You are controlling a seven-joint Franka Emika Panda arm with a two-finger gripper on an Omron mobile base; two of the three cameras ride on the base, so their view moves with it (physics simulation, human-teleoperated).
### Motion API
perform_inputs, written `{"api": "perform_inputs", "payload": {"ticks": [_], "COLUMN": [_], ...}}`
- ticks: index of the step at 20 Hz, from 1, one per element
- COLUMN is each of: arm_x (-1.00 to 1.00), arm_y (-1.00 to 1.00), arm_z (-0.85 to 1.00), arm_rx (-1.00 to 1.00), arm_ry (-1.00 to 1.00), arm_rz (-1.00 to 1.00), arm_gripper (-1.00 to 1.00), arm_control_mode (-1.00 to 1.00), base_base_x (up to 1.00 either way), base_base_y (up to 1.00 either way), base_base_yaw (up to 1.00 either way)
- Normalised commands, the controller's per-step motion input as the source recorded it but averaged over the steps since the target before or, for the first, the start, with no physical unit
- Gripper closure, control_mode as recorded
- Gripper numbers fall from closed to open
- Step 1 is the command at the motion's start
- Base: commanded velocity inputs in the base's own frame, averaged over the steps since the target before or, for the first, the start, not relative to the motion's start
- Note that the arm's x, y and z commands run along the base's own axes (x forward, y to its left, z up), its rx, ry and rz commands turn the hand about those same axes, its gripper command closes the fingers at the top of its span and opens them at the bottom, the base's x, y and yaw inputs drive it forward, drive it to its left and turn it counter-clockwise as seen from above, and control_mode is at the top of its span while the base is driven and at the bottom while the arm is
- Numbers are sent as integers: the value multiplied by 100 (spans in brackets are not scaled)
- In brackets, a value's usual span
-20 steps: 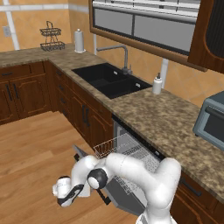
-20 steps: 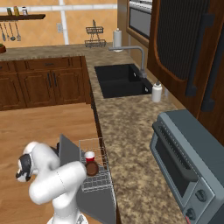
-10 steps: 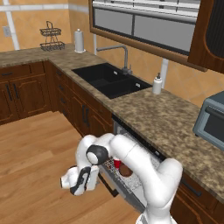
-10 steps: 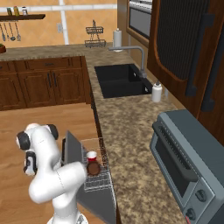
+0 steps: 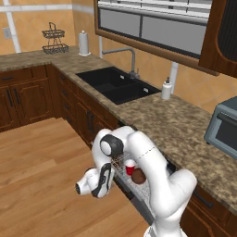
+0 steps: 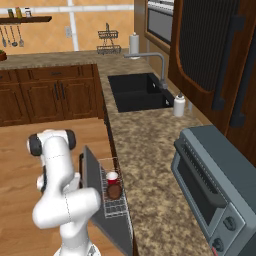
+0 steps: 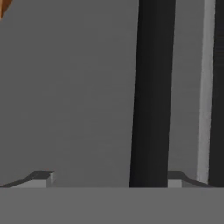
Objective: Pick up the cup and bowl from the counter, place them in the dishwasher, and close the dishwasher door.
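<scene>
The red cup [image 5: 130,166] [image 6: 112,176] and the dark brown bowl [image 5: 139,176] [image 6: 114,191] stand side by side in the white wire rack [image 6: 114,205] of the dishwasher, under the counter [image 5: 185,125]. The grey dishwasher door [image 6: 92,182] [image 7: 78,87] is tilted partway up. My gripper [image 5: 105,181] [image 7: 109,179] is open and sits right against the door's outer face. Its dark bar handle [image 7: 153,87] runs just ahead of the fingertips, and nothing is held.
A black sink [image 5: 115,85] with faucet is set in the counter, with a white soap bottle [image 5: 166,89] beside it. A grey toaster oven [image 6: 210,185] stands at the counter's near end. Dark wooden cabinets [image 5: 23,99] line the walls, and the wood floor [image 5: 41,176] lies left of the door.
The hand has risen and swung in toward the cabinets, and the dishwasher door now stands steeper than a second ago. Cup and bowl have stayed in the rack.
</scene>
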Motion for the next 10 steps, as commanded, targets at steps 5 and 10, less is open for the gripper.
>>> {"api": "perform_inputs", "payload": {"ticks": [5,10], "arm_x": [0,4], "arm_y": [-100,-100], "arm_z": [0,0], "arm_rx": [-1,-1], "arm_ry": [0,0], "arm_rz": [18,15], "arm_gripper": [-100,-100], "arm_control_mode": [-100,-100], "base_base_x": [0,0], "base_base_y": [0,0], "base_base_yaw": [0,0]}}
